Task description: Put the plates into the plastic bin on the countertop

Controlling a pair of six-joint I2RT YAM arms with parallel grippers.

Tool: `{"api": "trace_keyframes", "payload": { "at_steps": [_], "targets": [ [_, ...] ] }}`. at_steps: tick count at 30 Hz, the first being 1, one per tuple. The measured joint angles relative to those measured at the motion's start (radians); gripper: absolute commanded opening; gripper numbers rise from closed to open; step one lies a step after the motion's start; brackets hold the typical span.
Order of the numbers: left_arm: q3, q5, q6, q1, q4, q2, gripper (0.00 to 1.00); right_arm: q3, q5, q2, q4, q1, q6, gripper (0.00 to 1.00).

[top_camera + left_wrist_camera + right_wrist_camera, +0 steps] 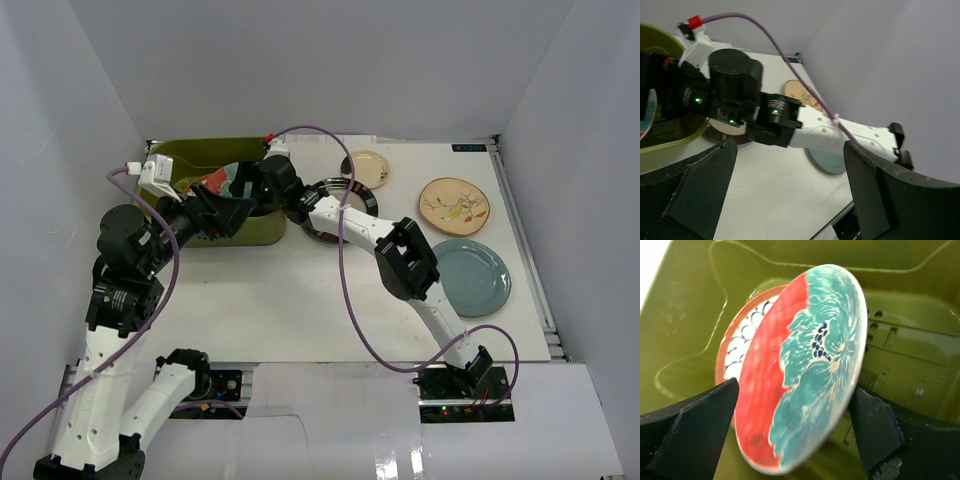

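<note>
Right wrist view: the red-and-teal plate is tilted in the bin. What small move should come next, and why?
Probably lift the right gripper straight up out of the plastic bin. Its jaws stand wide apart, and the red-and-teal plate seems released, leaning tilted inside on a scale-patterned plate. The black-rimmed plate beside the bin waits.

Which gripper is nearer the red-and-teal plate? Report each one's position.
Right. The right gripper hangs over the bin, the red-and-teal plate directly ahead of it; the left gripper sits by the bin's near wall, farther off.
</note>
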Motion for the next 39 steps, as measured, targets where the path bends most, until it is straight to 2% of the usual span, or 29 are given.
{"api": "trace_keyframes", "payload": {
  "at_steps": [6, 12, 13, 14, 15, 19, 20, 22, 26, 29, 32, 34, 39],
  "targets": [
    [-0.035, -0.093, -0.019, 0.000, -0.035, 0.011, 0.98, -0.136, 0.022, -0.183, -0.012, 0.021, -0.086, 0.90],
    [-0.060, -0.120, -0.063, 0.000, -0.029, 0.022, 0.98, -0.264, 0.051, -0.492, -0.010, -0.005, -0.188, 0.90],
    [-0.070, -0.120, -0.072, 0.000, -0.025, 0.026, 0.98, -0.295, 0.053, -0.549, -0.009, -0.017, -0.197, 0.92],
    [-0.083, -0.116, -0.080, 0.000, -0.016, 0.034, 0.98, -0.346, 0.056, -0.611, 0.007, -0.032, -0.204, 0.99],
    [-0.097, -0.111, -0.091, 0.000, -0.010, 0.043, 0.98, -0.408, 0.066, -0.679, 0.012, -0.048, -0.211, 0.95],
    [-0.152, -0.079, -0.144, -0.045, 0.039, 0.110, 0.98, -0.658, 0.134, -0.946, 0.000, -0.094, -0.268, 0.59],
    [-0.164, -0.086, -0.159, -0.088, 0.055, 0.143, 0.98, -0.723, 0.158, -1.022, -0.010, -0.096, -0.283, 0.44],
    [-0.169, -0.135, -0.177, -0.224, 0.075, 0.212, 0.98, -0.838, 0.200, -1.171, -0.028, -0.097, -0.307, 0.36],
    [-0.115, -0.267, -0.189, -0.553, 0.140, 0.443, 0.98, -1.025, 0.276, -1.497, -0.089, -0.109, -0.314, 0.37],
    [-0.051, -0.309, -0.200, -0.696, 0.220, 0.659, 0.97, -1.096, 0.314, -1.688, -0.127, -0.120, -0.302, 0.43],
    [0.011, -0.336, -0.219, -0.760, 0.291, 0.866, 0.88, -1.126, 0.315, -1.810, -0.166, -0.121, -0.285, 0.50],
    [0.069, -0.346, -0.230, -0.786, 0.329, 1.004, 0.86, -1.142, 0.307, -1.853, -0.198, -0.121, -0.272, 0.52],
    [0.250, -0.351, -0.267, -0.814, 0.408, 1.298, 0.82, -1.182, 0.270, -1.899, -0.279, -0.121, -0.249, 0.53]
  ]
}}
